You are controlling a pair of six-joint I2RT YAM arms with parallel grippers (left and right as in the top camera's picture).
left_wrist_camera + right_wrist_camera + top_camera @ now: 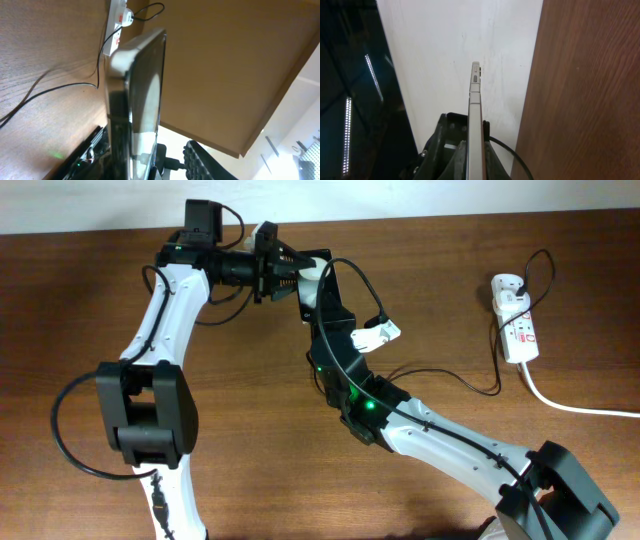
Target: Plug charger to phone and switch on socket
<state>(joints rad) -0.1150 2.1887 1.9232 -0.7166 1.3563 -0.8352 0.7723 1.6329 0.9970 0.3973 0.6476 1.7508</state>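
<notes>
Right end effector (297, 272) pinches phone (142, 100) edge-on; left end effector (318, 292) adjacent, still closing; socket (518, 325) well apart.

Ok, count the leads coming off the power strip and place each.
2. The thin black charger leaves the far end of the socket and loops leftward; the thick white cord exits its near end, off the picture's right edge.

Robot lab: wooden table (80, 300), white wall (450, 40), two arms (165, 310) (450, 445).
</notes>
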